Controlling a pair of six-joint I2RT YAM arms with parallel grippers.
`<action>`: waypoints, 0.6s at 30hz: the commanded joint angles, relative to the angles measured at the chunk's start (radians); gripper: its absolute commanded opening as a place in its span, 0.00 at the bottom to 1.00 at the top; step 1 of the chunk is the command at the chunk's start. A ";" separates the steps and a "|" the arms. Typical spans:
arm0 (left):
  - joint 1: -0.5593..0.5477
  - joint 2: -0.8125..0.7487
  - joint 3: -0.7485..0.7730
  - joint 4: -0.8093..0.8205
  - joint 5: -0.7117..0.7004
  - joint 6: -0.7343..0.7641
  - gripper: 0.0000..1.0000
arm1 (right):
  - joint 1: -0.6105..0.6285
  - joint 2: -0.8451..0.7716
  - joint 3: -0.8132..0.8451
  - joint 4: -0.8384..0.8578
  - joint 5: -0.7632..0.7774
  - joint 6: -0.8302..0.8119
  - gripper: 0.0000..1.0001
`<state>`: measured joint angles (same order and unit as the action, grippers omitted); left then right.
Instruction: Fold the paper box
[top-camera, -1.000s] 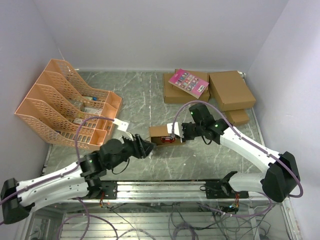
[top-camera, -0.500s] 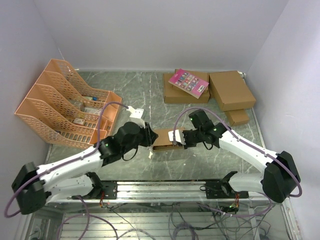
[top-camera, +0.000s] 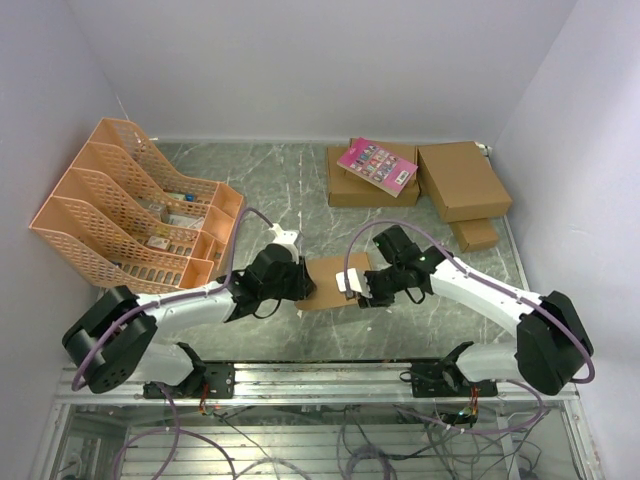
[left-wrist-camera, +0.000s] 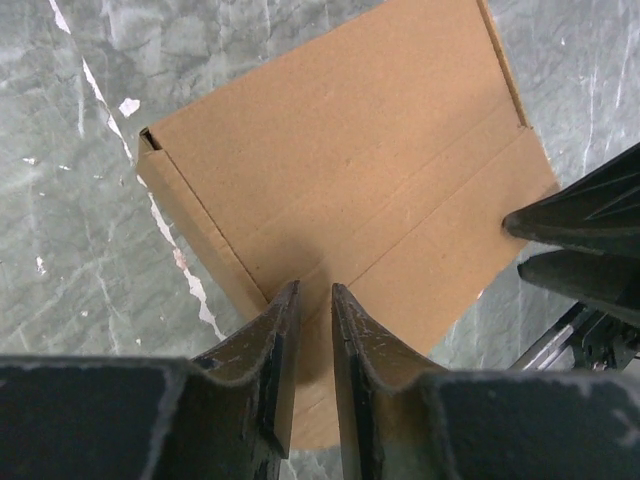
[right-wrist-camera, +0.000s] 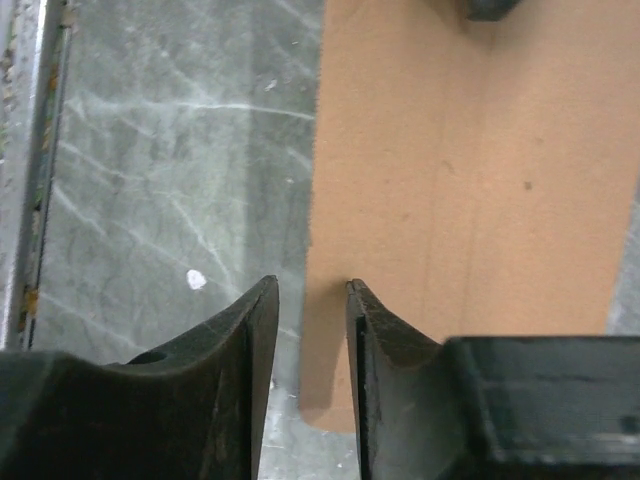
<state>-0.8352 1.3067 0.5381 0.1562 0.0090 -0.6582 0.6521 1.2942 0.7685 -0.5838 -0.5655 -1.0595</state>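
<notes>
The paper box (top-camera: 333, 281) lies flat on the grey desk (top-camera: 290, 190), near the middle and a little toward the front edge, with its lid side up. Both arms meet over it.

The left pincer (left-wrist-camera: 312, 290) comes from the left. Its two fingers stand only a little apart, over the near corner of the box. I cannot tell if they pinch cardboard or only hover above it. The right pincer (right-wrist-camera: 312, 285) comes from the right. Its fingers are also slightly spread, one above the bare desk and one above the cardboard, and the box edge runs just under the gap. Nothing is held between them. In the left wrist view the dark fingers of the right pincer reach the far corner of the box.

At the left side an orange file rack (top-camera: 140, 205) with several compartments stands well apart from the box, and its nearest end is close to the left arm. At the back right lie two larger brown boxes: one (top-camera: 350, 188) carries a pink booklet (top-camera: 377, 165), the other (top-camera: 462, 180) is just beside it. A much smaller brown box (top-camera: 475, 233) lies in front of them, near the right arm.

Between the paper box and these back boxes there is open desk. The metal rail (top-camera: 330, 375) at the front is near. The left side wall of the box is upright, and two creases cross the lid.
</notes>
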 joint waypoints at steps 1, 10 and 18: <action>0.008 0.030 -0.017 0.056 0.019 -0.005 0.29 | 0.006 0.018 0.040 -0.118 -0.072 -0.051 0.37; 0.016 0.011 -0.013 0.013 0.002 -0.001 0.30 | -0.130 0.016 0.193 -0.168 -0.294 0.116 0.49; 0.018 -0.120 0.016 -0.024 -0.001 -0.006 0.35 | -0.428 0.131 0.106 0.282 -0.296 0.846 0.51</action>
<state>-0.8253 1.2583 0.5354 0.1455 0.0120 -0.6621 0.2928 1.3609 0.9337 -0.5404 -0.8818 -0.6437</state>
